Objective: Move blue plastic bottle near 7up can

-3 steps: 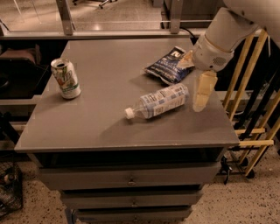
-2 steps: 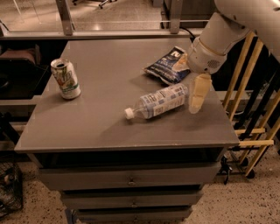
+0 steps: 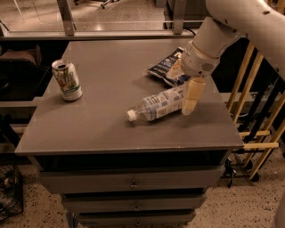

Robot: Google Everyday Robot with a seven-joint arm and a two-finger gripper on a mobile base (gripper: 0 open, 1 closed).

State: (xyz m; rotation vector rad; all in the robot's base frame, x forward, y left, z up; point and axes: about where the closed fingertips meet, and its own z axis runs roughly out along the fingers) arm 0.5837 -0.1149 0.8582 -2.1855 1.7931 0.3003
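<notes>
Entry 1: gripper (image 3: 192,95). You have it further left than a second ago. It is starting to close on the base end of the blue plastic bottle (image 3: 156,106) and now stands right against that end, low over the tabletop.
Entry 2: arm (image 3: 213,40). The wrist section has swung left with it.

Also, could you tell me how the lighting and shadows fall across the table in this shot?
Camera view: dim warm light, brighter on the floor behind; the white-and-green 7up can and the clear blue-labelled plastic bottle cast only faint shadows on the grey table; the cream gripper hangs at the bottle's base.
</notes>
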